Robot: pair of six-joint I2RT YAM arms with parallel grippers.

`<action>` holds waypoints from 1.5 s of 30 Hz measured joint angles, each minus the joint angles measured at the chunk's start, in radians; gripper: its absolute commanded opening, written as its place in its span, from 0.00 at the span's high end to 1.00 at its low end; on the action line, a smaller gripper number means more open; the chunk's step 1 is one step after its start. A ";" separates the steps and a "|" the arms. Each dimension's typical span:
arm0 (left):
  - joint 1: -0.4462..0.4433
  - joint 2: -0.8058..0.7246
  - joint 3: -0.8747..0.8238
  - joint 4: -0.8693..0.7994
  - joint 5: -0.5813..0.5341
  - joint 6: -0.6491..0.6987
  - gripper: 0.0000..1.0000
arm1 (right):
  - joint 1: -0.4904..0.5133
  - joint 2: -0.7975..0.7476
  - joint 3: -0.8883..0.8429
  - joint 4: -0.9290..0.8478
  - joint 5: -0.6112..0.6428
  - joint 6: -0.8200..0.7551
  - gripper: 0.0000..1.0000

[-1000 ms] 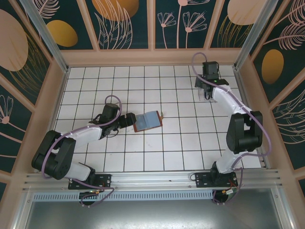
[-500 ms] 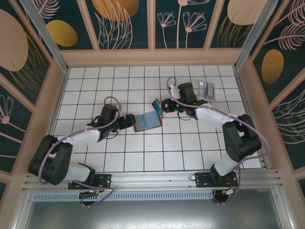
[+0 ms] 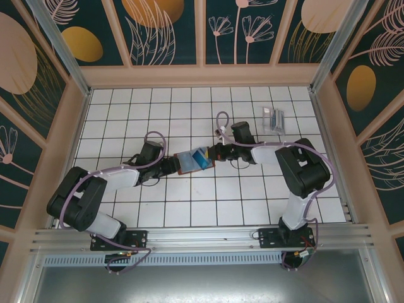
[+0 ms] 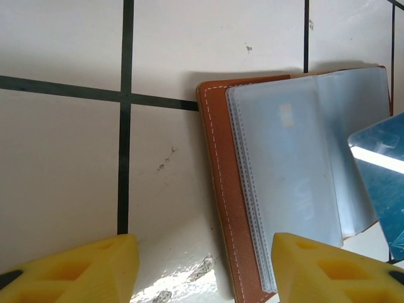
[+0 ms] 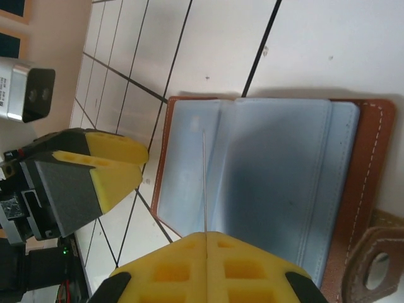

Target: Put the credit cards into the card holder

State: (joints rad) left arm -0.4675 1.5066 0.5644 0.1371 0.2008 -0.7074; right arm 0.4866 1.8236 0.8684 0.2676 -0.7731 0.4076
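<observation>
Seen from above, the card holder (image 3: 188, 163) lies open on the white tiled floor (image 3: 240, 202) near the middle, between the two arms. The left gripper (image 3: 169, 166) is at its left end and the right gripper (image 3: 213, 153) at its right. The right claw is pinched shut on a blue card (image 3: 201, 154), held over the holder's right half. The other credit cards (image 3: 273, 118) lie well apart from it, near the back right corner. The right wrist view gives what the overhead cannot: the card appears edge-on, a thin line clamped between the closed yellow fingers (image 5: 252, 271), standing above the blue-grey lining close to the centre fold. A brown strap (image 5: 361, 249) with a hole in it sticks out at the holder's edge. The left wrist view shows the left claw's jaws standing apart and gripping nothing. The holder's stitched brown edge lies between them, one finger over bare tile and the other over the clear sleeves.
</observation>
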 measured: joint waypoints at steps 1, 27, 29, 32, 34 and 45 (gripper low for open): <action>0.000 0.002 0.002 0.000 -0.002 -0.001 0.42 | 0.000 0.007 0.000 0.000 -0.008 0.000 1.00; 0.000 0.045 0.034 -0.009 -0.023 -0.008 0.61 | 0.007 0.130 0.002 0.158 -0.051 0.137 1.00; 0.000 0.045 0.034 -0.009 -0.023 -0.008 0.62 | 0.009 0.130 0.002 0.179 -0.038 0.154 1.00; 0.000 0.045 0.034 -0.008 -0.022 -0.008 0.62 | 0.016 0.130 0.002 0.204 -0.013 0.177 1.00; 0.000 0.045 0.034 -0.006 -0.022 -0.008 0.62 | 0.021 0.131 0.002 0.222 -0.002 0.191 1.00; -0.002 0.048 0.034 0.001 -0.022 -0.008 0.64 | 0.099 0.158 -0.015 0.373 0.069 0.313 1.00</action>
State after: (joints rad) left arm -0.4698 1.5551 0.5987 0.1379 0.1791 -0.7151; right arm 0.5858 1.9816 0.8532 0.6407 -0.7036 0.7208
